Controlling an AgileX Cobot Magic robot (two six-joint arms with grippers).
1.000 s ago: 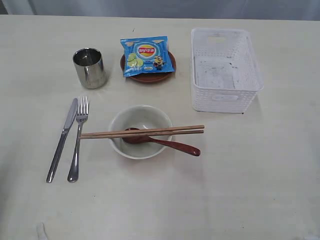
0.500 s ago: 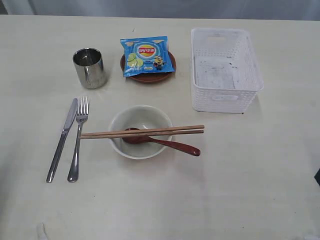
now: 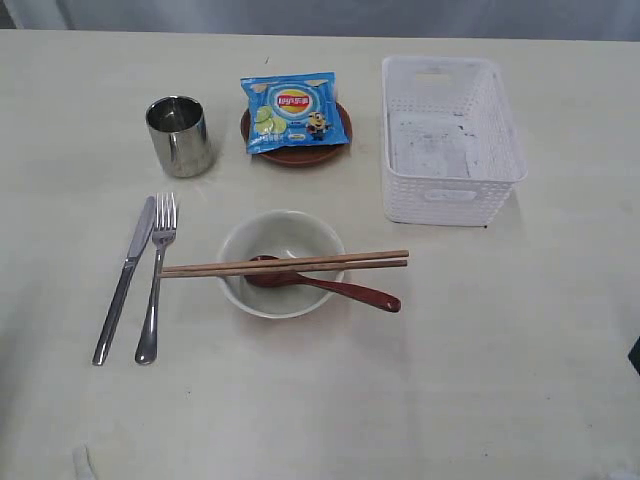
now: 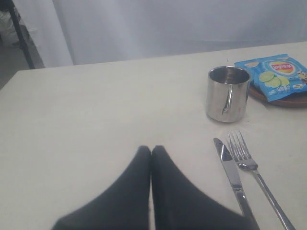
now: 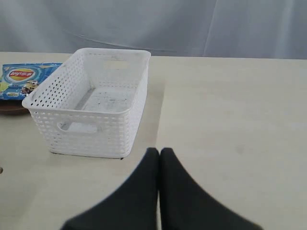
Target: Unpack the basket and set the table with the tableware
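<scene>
— Anything shifted since a second ago?

— Nothing on the table [image 3: 500, 350]. Only a dark sliver [image 3: 637, 355] has come in at the right edge of the exterior view, and I can't tell what it is.

— Go across from the left, then, with the bowl as the middle of the dial.

— At nine o'clock the knife [image 3: 125, 280] and fork [image 3: 157, 280] lie side by side, knife on the outside. At about ten o'clock the steel cup [image 3: 180, 135] stands upright. The bowl [image 3: 282, 215] itself has the chopsticks [image 3: 285, 264] laid across its rim from nine to three. Their left ends come up to the fork's handle, though I can't tell whether they touch it. The reddish spoon [image 3: 340, 290] sits in the bowl under them, its handle hanging out toward four o'clock.

— And further back?

— At twelve o'clock is the brown plate [image 3: 300, 157] with a blue snack packet [image 3: 293, 110] lying on it. At two o'clock the white basket [image 3: 450, 190] stands well apart from the bowl, its scuffed floor in plain sight.

— The claws?

— The left claw [image 4: 151, 148] has its fingers pressed together with nothing between them, above bare table short of the knife and cup. The right claw [image 5: 159, 151] is closed the same way, gripping nothing, just short of the basket's near wall.
</scene>
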